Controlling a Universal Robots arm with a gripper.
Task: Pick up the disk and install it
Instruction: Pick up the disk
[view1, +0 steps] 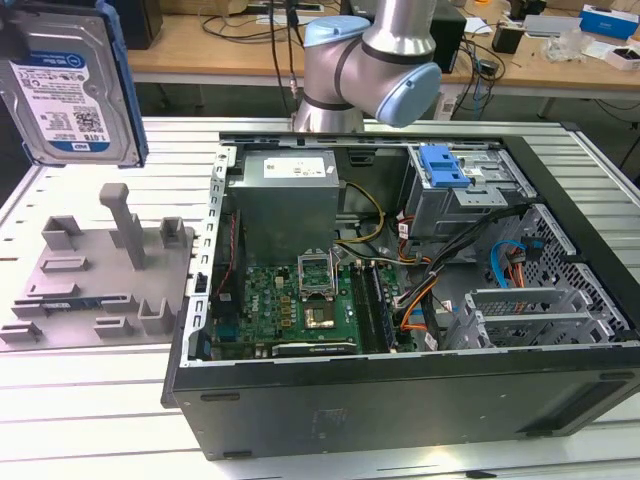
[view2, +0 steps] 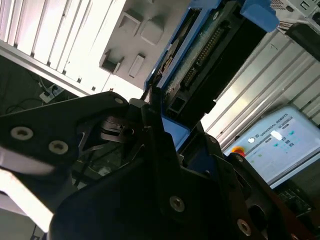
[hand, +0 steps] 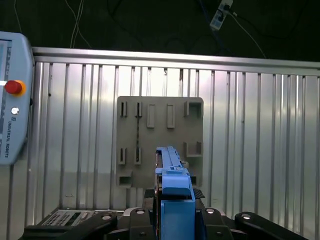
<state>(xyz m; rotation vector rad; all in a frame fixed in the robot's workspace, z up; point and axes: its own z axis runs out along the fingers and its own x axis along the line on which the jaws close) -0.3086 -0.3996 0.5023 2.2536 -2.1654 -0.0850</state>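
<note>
Hovering clear above grey fixture (view1: 100, 270), claw (hand: 173, 216) clenched on disk (view1: 70, 85) edges, case (view1: 400, 405) well apart.

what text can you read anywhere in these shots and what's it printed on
disk label: WD Blue, 1.0TB; finer print too small to read
power supply sticker: too small to read
motherboard: markings too small to read
teach pendant: a maker's mark along its edge, not quoted; screen text blurred
no other signs or numbers legible
</note>
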